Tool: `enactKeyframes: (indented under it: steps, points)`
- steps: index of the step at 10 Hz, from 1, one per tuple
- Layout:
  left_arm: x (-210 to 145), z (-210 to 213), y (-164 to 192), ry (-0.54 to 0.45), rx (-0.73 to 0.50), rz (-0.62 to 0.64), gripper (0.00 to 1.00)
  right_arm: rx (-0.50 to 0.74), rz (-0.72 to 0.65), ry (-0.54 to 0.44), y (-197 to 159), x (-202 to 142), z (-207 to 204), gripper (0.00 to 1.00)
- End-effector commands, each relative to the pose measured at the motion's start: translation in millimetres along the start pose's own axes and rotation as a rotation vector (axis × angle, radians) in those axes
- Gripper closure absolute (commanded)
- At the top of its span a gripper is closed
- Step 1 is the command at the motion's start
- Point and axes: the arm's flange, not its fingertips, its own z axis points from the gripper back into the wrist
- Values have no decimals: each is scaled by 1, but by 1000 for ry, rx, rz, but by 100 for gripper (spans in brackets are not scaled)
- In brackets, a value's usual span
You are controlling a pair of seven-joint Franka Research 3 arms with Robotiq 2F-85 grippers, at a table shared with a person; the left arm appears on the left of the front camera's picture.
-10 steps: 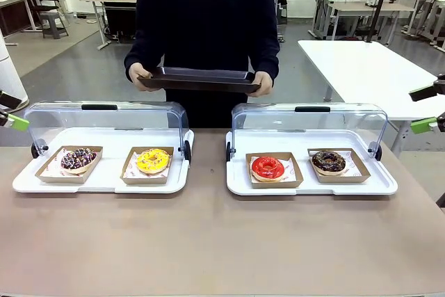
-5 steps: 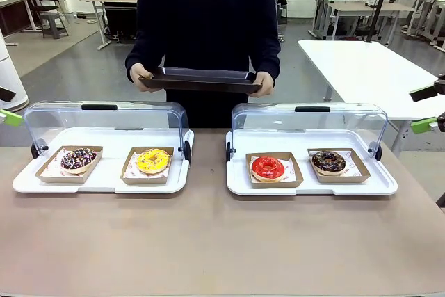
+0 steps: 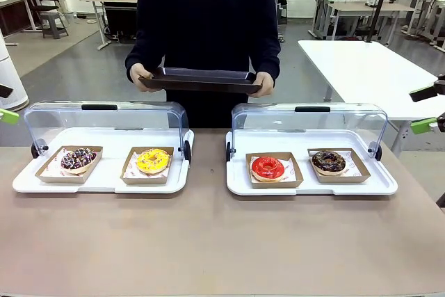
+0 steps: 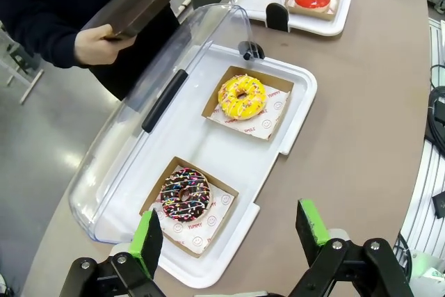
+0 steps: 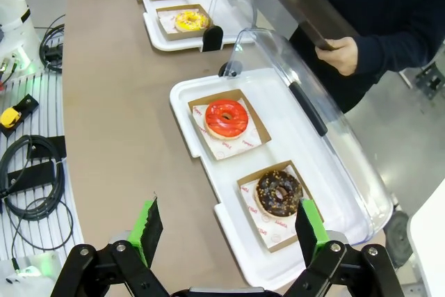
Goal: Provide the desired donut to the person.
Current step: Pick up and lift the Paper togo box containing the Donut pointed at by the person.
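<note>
The person (image 3: 205,12) in a navy sweatshirt stands at the far side, holding a black tray (image 3: 201,79) in both hands. Four donuts sit in cardboard boats: a chocolate sprinkled donut (image 3: 78,159) and a yellow donut (image 3: 153,161) on the left, a red donut (image 3: 268,167) and a dark chocolate donut (image 3: 328,162) on the right. My left gripper (image 3: 5,103) hangs open at the left edge, high above the table. In the left wrist view it (image 4: 229,231) hovers near the sprinkled donut (image 4: 185,194). My right gripper (image 3: 422,109) is open at the right edge, and it (image 5: 228,222) is empty.
Two white display trays (image 3: 104,180) (image 3: 313,186) stand side by side with their clear lids (image 3: 104,119) (image 3: 309,122) swung up at the back. The near half of the brown table (image 3: 208,241) is bare. A white table (image 3: 368,67) stands behind on the right.
My left gripper has drawn back a little toward the left edge of the front view. The person, the tray and the donuts have stayed put.
</note>
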Motion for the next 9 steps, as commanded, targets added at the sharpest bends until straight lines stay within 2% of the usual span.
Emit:
enactKeyframes:
  steps: [1,5,6,9]
  points:
    - [-9,-4,-5,-40,24,-39,0,12,14,-14,-2,-1,-1,0]
    - [-10,-3,-4,-126,57,-48,0,12,14,-14,-2,-1,-1,0]
    - [-9,-2,-4,-186,65,-55,0,12,14,-14,-2,-1,-1,0]
    - [-7,-4,-3,-205,50,-63,0,12,14,-14,-2,-1,-1,0]
